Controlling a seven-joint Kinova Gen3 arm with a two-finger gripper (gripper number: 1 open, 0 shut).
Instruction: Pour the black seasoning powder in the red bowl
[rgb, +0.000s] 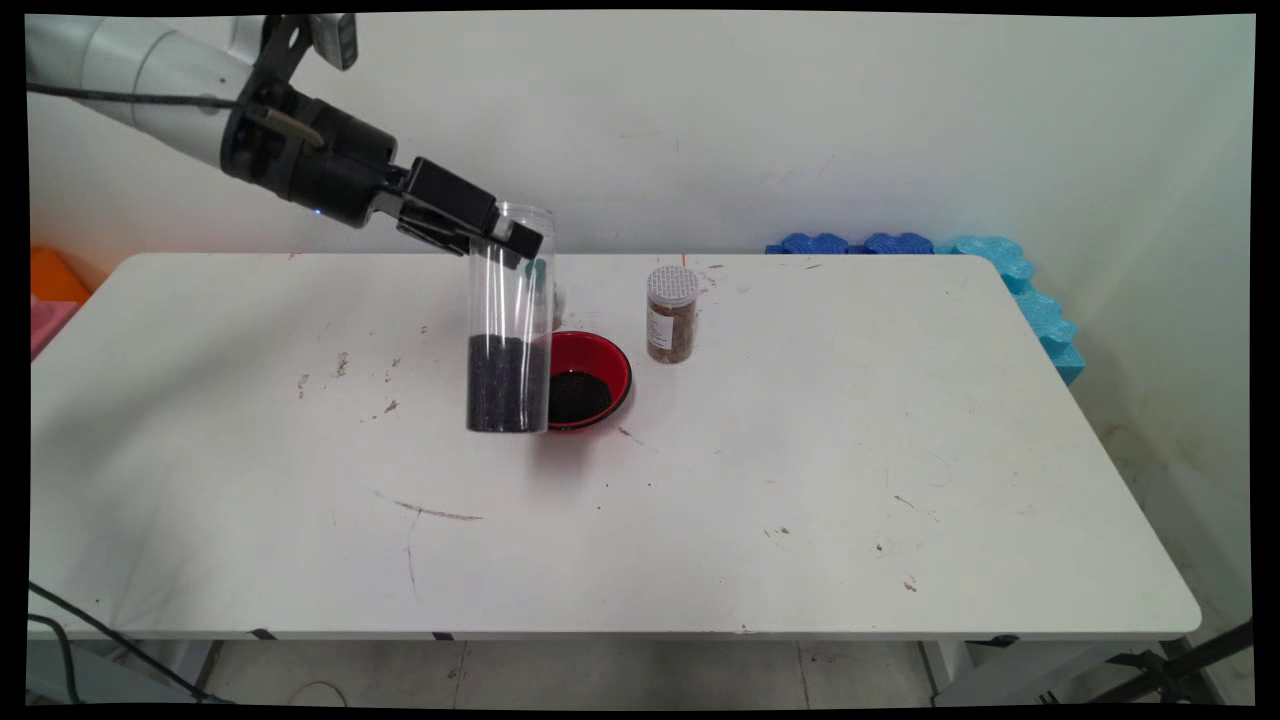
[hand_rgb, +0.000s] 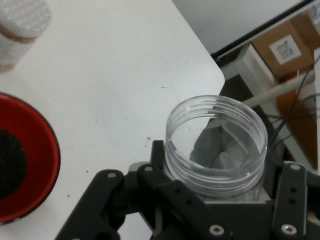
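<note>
One tool (rgb: 497, 232) clamped near the clear jar's (rgb: 509, 330) rim; red bowl (rgb: 590, 380) at its 3 o'clock, not touching, on the counter (rgb: 800, 480).

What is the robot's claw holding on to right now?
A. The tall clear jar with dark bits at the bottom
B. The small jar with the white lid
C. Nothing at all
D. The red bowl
A: the claw grips the tall clear jar near its open top; the red bowl and the small white-lidded jar stand apart from it on the table.
</note>
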